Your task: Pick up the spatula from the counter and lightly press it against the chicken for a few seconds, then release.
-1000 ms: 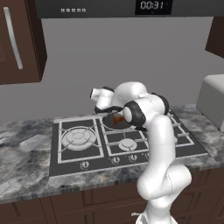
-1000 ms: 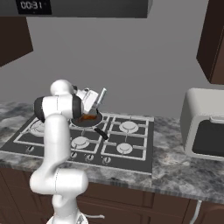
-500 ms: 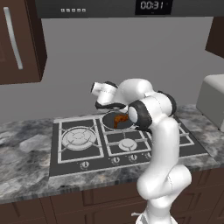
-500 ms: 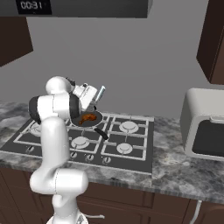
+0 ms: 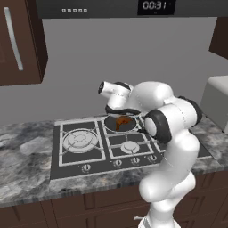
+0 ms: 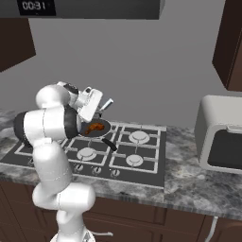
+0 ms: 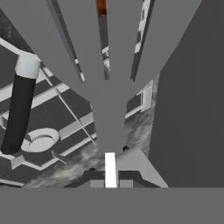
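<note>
pick: done, hand [image 7: 110,178] shut tight on handle of grey slotted metal spatula [image 7: 109,118] | spatula: off the grey marbled bench [image 6: 184,176], blade just above the dark frying pan [image 6: 108,141], looks clear of the browned chicken piece [image 6: 97,125] | left, my read: press, hold, release

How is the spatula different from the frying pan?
The spatula is light grey, flat and slotted; the frying pan is dark and round. The spatula is pinched in the gripper; the frying pan sits on the stove with chicken inside. Both have a long handle.
</note>
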